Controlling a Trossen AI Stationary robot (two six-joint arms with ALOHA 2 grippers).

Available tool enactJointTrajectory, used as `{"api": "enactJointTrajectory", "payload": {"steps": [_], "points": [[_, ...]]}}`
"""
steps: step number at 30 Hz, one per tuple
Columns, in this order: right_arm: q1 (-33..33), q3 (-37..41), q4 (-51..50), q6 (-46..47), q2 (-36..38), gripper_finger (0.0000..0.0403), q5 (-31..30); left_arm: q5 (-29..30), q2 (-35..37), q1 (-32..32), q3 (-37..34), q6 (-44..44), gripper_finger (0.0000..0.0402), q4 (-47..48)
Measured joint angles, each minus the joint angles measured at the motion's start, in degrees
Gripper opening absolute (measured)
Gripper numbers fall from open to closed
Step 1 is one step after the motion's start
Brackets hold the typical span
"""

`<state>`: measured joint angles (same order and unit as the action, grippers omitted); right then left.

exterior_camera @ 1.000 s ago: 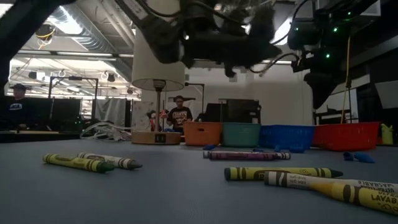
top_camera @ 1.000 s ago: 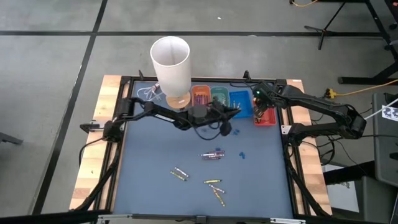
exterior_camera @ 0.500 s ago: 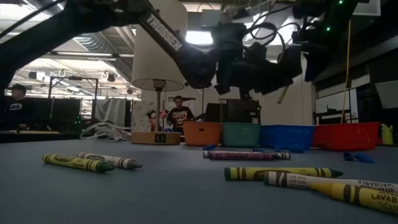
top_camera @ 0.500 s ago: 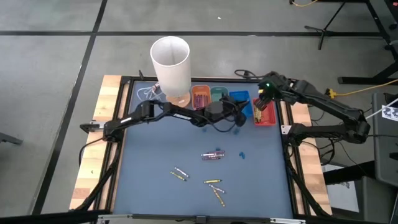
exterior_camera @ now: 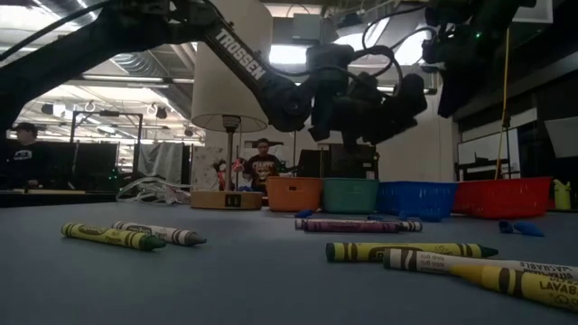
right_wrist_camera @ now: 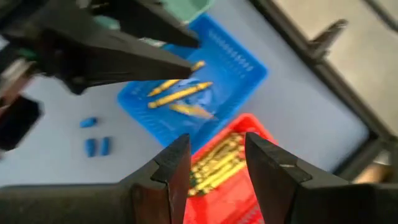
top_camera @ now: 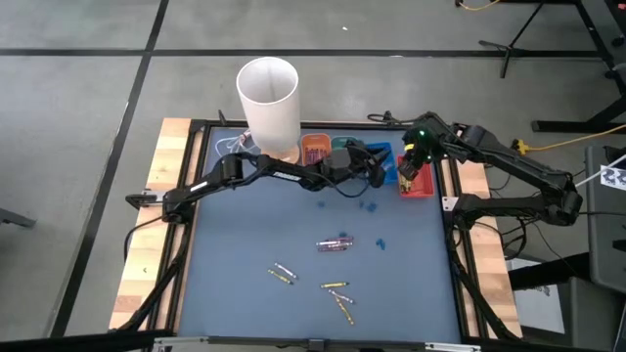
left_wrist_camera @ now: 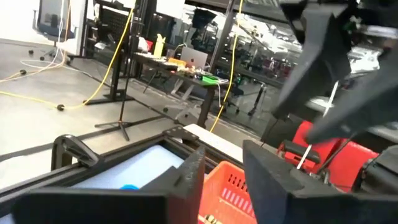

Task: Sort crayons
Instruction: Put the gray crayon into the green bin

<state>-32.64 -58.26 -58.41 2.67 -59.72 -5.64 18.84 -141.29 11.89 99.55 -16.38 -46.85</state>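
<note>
Several crayons lie loose on the blue mat: a purple pair (top_camera: 335,243) in the middle and yellow ones (top_camera: 282,273) (top_camera: 337,286) nearer the front edge. In the low view they are the purple pair (exterior_camera: 357,225) and the yellow ones (exterior_camera: 411,251). My left gripper (top_camera: 379,172) reaches level over the blue tray (top_camera: 383,156), open, with nothing between its fingers (left_wrist_camera: 186,180). Yellow crayons (right_wrist_camera: 177,93) lie in that blue tray. My right gripper (right_wrist_camera: 214,155) hangs open above the red tray (right_wrist_camera: 227,186), which holds more crayons.
A row of small trays stands along the far edge: orange (top_camera: 315,150), teal (top_camera: 344,147), blue, red (top_camera: 418,186). A tall white cylinder (top_camera: 268,98) stands on a wooden base at the far left. Small blue bits (top_camera: 380,242) lie on the mat. The two grippers hang close together.
My left gripper has gone toward the table's far right, from over the mat in front of the trays to over the blue tray. My right gripper has risen above the red tray. The loose crayons on the mat have stayed where they were.
</note>
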Motion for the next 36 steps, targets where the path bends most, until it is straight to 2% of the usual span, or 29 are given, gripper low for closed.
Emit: {"api": "enactJointTrajectory", "payload": {"steps": [6, 11, 14, 20, 23, 27, 31, 36], "points": [[0.02, 0.00, 0.00, -0.18, 0.00, 0.0151, 6.43, -0.95, 0.68, 0.12, 0.00, 3.05, 0.0116, 0.31], [0.06, 0.02, -0.04, -1.41, 0.00, 0.0151, 9.74, -8.30, 5.42, 0.00, 0.00, 10.78, 0.0117, 7.57], [0.04, 0.02, 0.07, -1.66, 0.00, 0.0151, 11.02, -13.50, 9.42, -0.23, 0.00, 10.82, 0.0117, 18.56], [1.77, 0.02, 2.20, -1.67, -0.01, 0.0151, 11.20, -24.29, 19.61, -0.65, 0.02, 10.82, 0.0117, 50.16], [4.27, 0.04, 3.28, -1.68, -0.02, 0.0151, 11.26, -26.46, 23.82, -2.21, 0.02, 11.56, 0.0117, 66.11], [8.57, 1.21, 6.32, -1.64, -0.02, 0.0151, 11.22, -27.18, 27.45, -7.58, 0.02, 13.53, 0.0117, 84.58], [12.38, 2.97, 9.36, -1.60, -0.02, 0.0151, 11.21, -27.17, 28.20, -15.03, 0.01, 11.53, 0.0117, 95.04], [16.33, 5.04, 12.47, -1.53, -0.04, 0.0151, 11.20, -24.35, 27.30, -24.18, -0.04, 5.40, 0.0117, 98.90]]}}
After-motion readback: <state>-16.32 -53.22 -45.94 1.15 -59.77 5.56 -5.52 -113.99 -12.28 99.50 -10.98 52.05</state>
